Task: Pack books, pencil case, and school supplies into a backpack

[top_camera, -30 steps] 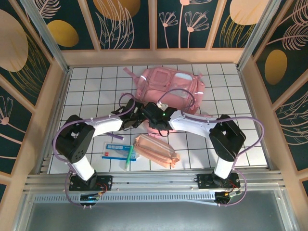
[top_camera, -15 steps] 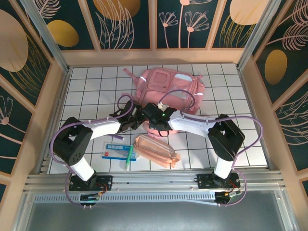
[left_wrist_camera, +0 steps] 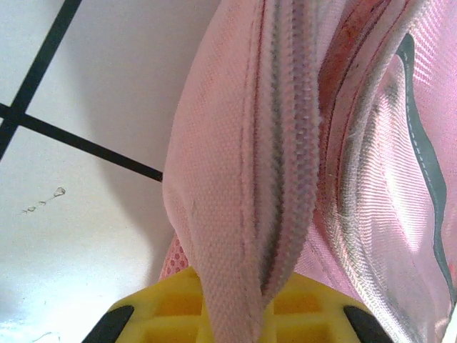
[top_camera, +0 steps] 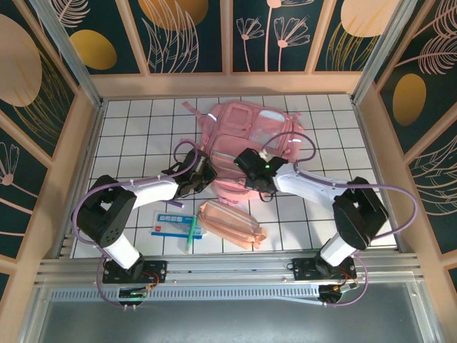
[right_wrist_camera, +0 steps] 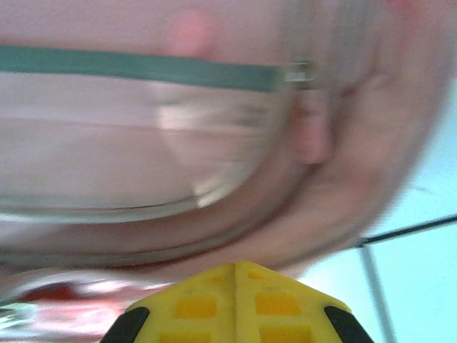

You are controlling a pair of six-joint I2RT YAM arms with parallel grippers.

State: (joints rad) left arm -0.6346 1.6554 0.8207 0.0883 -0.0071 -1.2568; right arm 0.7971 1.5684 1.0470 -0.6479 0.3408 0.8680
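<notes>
**Item:** large matte pink fabric backpack (top_camera: pixel 260 128), lying flat at 12 o'clock on the white tiled table (top_camera: pixel 128 136).

**Handling (judged):** light, limp, and slick on its translucent pockets. Best held by the woven zipper band (left_wrist_camera: pixel 285 143).

**Left gripper** (left_wrist_camera: pixel 230 304): pinching a fold of that band, at the bag's 8 o'clock corner.

**Right gripper** (right_wrist_camera: pixel 235 282): pads pressed together with nothing between them, against the bag's 6 o'clock side.

**Views:** the left wrist view shows the pinch, which the arm hides from above. The top view adds:
- soft peach-pink pencil case (top_camera: pixel 230 223) at 6 o'clock
- flat white-and-blue packet (top_camera: pixel 170 224) at 7 o'clock
- slim green pen (top_camera: pixel 191 234) at 7 o'clock
</notes>
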